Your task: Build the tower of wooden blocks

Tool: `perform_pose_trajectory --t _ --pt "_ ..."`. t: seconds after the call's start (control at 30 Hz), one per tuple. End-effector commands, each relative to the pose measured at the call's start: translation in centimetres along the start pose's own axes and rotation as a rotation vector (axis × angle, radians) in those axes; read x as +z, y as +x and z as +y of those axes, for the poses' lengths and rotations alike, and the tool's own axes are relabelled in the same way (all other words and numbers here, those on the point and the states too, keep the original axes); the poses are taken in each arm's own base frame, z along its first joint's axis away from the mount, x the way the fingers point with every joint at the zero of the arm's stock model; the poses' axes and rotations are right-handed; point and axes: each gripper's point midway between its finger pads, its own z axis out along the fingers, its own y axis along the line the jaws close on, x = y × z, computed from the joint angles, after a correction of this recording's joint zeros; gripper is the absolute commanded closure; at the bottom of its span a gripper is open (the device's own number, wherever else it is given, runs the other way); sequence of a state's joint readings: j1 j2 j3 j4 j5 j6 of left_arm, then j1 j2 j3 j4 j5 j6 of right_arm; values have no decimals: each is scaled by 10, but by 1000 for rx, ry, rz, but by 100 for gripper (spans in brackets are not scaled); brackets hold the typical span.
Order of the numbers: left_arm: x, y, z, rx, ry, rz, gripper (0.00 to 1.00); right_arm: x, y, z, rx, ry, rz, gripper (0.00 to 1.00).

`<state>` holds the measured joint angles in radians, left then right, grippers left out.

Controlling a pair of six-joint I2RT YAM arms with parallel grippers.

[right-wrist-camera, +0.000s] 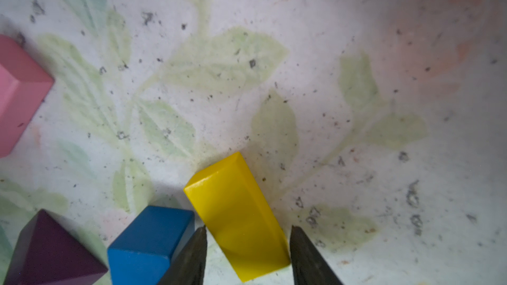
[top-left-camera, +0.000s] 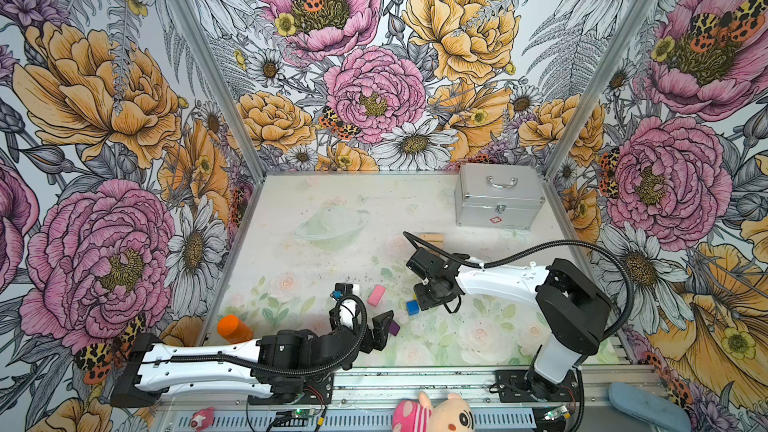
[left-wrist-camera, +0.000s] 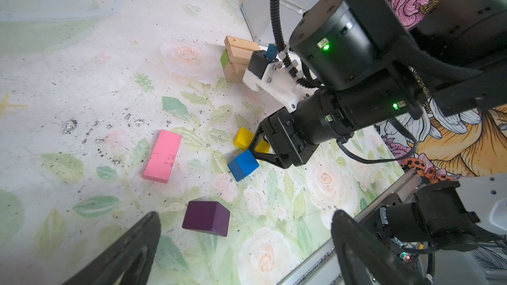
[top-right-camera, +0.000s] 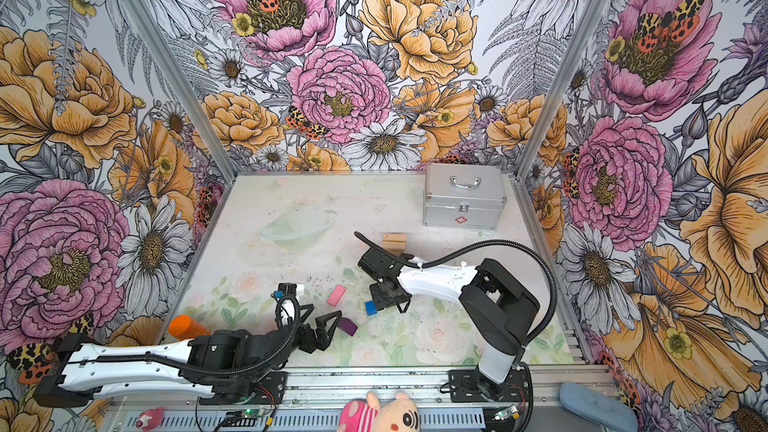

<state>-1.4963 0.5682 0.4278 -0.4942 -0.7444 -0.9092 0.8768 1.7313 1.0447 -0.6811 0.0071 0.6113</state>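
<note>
In both top views your right gripper [top-left-camera: 422, 303] [top-right-camera: 380, 303] points down at the table just beside the blue cube [top-left-camera: 412, 308]. The pink block [top-left-camera: 377, 295] lies near it, and the tan tower [top-left-camera: 432, 238] stands farther back, in front of the silver case [top-left-camera: 498, 197]. Too little of the yellow block shows under the gripper to place it here. Your left gripper [top-right-camera: 327, 311] is raised beside the purple block [top-right-camera: 347, 326].

From the left wrist you see the left gripper [left-wrist-camera: 247, 223] spread wide and empty. The purple block [left-wrist-camera: 205, 220] lies just ahead of its fingers. The right gripper [left-wrist-camera: 258, 152] straddles the yellow block [left-wrist-camera: 243, 138], which lies just beside the blue cube [left-wrist-camera: 242, 164]. The tower [left-wrist-camera: 238, 56] stands well apart from them.

From the right wrist the yellow block [right-wrist-camera: 238, 215] lies flat on the table between the jaws. They stand apart with a thin gap on each side, not clamped. Its long axis runs out away from the gripper [right-wrist-camera: 248, 227], slightly skewed, and the jaws flank its narrow width at the near end.
</note>
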Motion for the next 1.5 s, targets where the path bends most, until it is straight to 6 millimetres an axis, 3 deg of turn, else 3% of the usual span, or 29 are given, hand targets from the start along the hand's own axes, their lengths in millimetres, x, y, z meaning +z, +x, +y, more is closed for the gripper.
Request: perform_pose_trajectory --t 0.0,0.33,0.63,0.97,1.07,1.23,1.47 --pt "1 0 7 28 -22 -14 2 -2 -10 3 -18 21 -20 51" --pt "0 -7 6 37 -28 -23 2 -4 -15 1 -17 38 -31 67" --pt "0 -12 6 47 -29 -21 2 0 -15 1 -8 50 -19 69" --pt "2 -16 8 57 -35 -13 1 4 -16 -1 0 76 -2 61" --pt "3 -16 10 59 -38 -11 1 2 -17 -4 -1 96 0 65" --pt "2 -20 11 62 -35 -16 1 -11 -22 -2 5 90 -23 71" --pt "1 -35 12 59 -34 -31 1 -45 -37 0 27 79 -94 71"
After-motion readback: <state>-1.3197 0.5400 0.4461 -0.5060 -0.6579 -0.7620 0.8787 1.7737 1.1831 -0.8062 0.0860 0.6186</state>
